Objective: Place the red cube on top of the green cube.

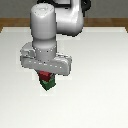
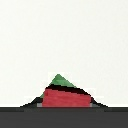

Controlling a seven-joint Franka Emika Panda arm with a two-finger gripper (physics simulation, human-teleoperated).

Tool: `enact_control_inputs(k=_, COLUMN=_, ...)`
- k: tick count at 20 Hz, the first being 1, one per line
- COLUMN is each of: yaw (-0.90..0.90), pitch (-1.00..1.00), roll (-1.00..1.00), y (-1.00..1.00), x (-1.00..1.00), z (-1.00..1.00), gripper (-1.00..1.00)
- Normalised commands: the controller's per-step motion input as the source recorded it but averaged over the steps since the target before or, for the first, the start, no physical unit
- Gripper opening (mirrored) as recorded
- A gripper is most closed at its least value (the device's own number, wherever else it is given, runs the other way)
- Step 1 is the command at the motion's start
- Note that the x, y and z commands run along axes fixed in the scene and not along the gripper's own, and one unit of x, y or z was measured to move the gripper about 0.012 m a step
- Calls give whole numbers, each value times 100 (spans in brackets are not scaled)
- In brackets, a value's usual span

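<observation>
Sitting right on top of the green cube (image 1: 48, 86), your red cube (image 1: 46, 76) is tucked up under the tool (image 1: 46, 75) over the white worktop (image 1: 100, 80), though honestly you can't tell if the tool is clamped or apart.

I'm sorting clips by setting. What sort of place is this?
Probably a simulated tabletop test bench: a plain white table carries only a red cube on a green cube, with the arm's tool directly above them.
</observation>
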Motion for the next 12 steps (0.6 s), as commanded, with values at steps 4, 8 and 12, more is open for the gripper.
enact_control_inputs(k=4, yaw=0, pitch=0, roll=0, y=0, x=0, z=0, gripper=100)
enact_control_inputs(k=8, yaw=0, pitch=0, roll=0, y=0, x=0, z=0, gripper=100)
enact_control_inputs(k=12, yaw=0, pitch=0, roll=0, y=0, x=0, z=0, gripper=100)
